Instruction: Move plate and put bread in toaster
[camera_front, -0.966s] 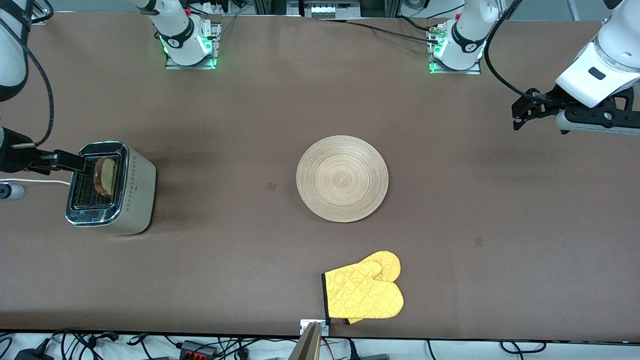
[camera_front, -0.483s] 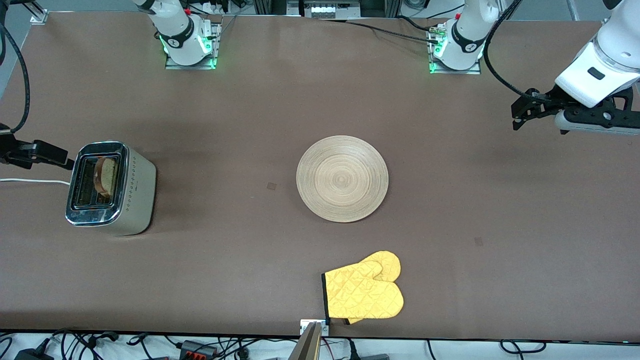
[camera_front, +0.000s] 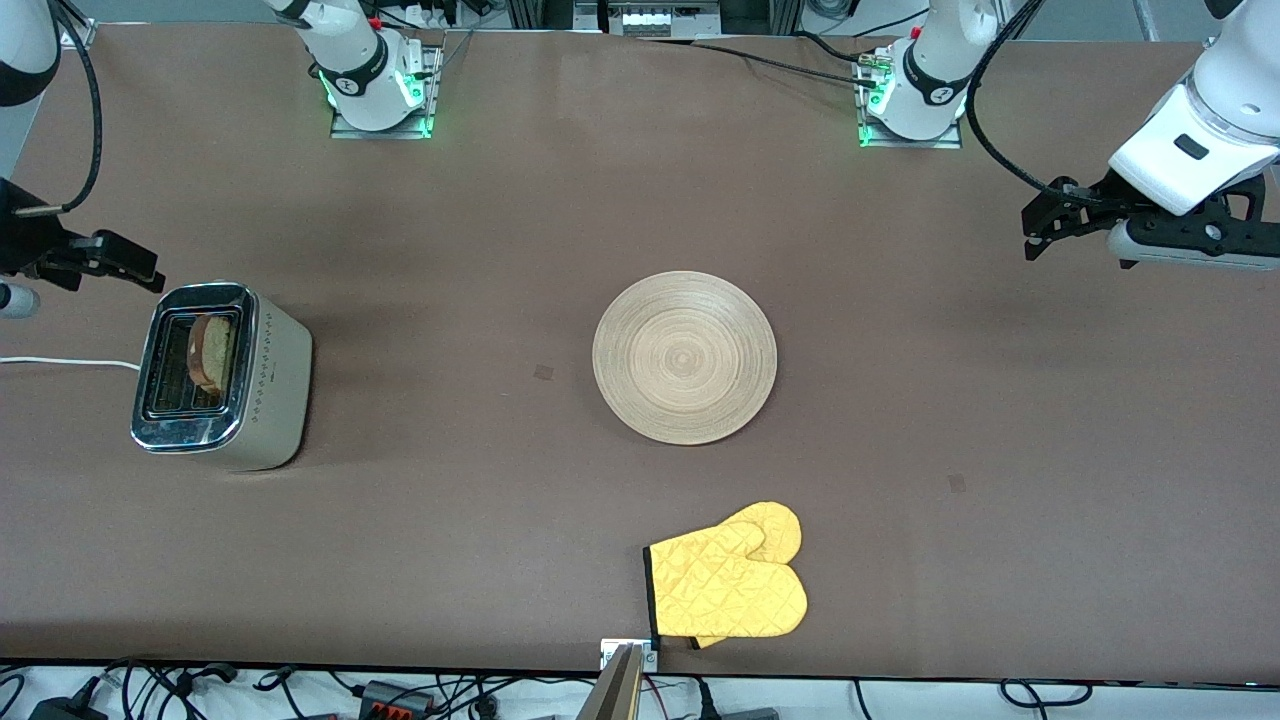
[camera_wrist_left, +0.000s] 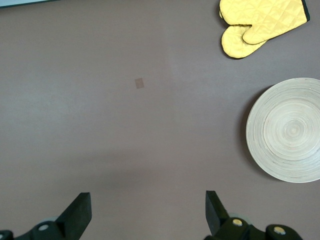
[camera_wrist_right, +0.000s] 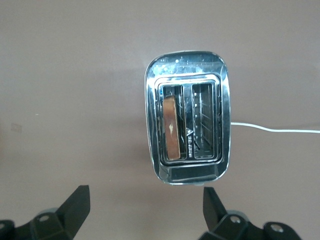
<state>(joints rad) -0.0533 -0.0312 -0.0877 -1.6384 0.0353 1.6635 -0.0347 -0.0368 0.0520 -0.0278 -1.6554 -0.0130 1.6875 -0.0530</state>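
One slice of bread (camera_front: 211, 352) stands in a slot of the toaster (camera_front: 222, 376). The right gripper (camera_front: 125, 262) has drawn back from it, jaws open, empty. The left gripper (camera_front: 1050, 222) waits, jaws open. The plate (camera_front: 684, 357) lies mid-surface. Task appears complete.
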